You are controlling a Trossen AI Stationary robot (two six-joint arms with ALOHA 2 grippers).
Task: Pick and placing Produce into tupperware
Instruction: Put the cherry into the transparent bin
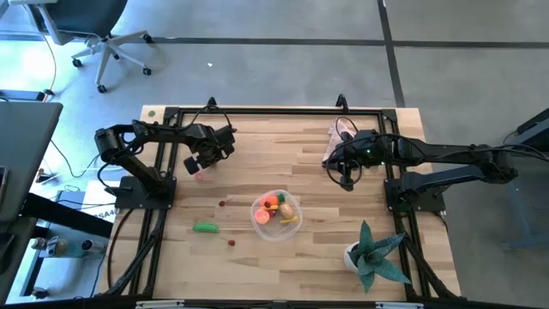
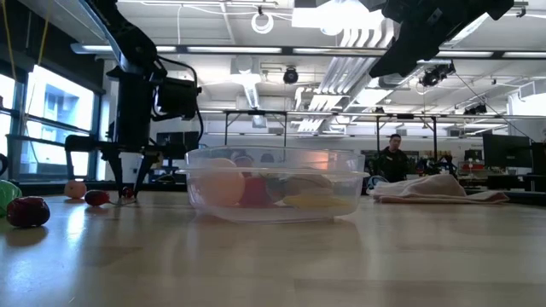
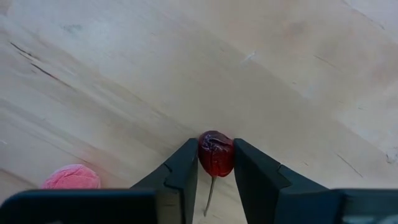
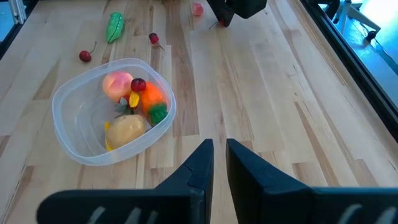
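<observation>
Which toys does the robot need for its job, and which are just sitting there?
For the job:
- red cherry between the left gripper fingers
- pink ball
- green pod
- two loose cherries
- clear tupperware, partly filled

Just lying about:
- pink cloth
- potted plant

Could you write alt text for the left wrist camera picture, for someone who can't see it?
The left gripper has its two dark jaws on either side of a small red berry with a thin stem, on the pale wooden table. A pink ball lies apart, to one side.
</observation>
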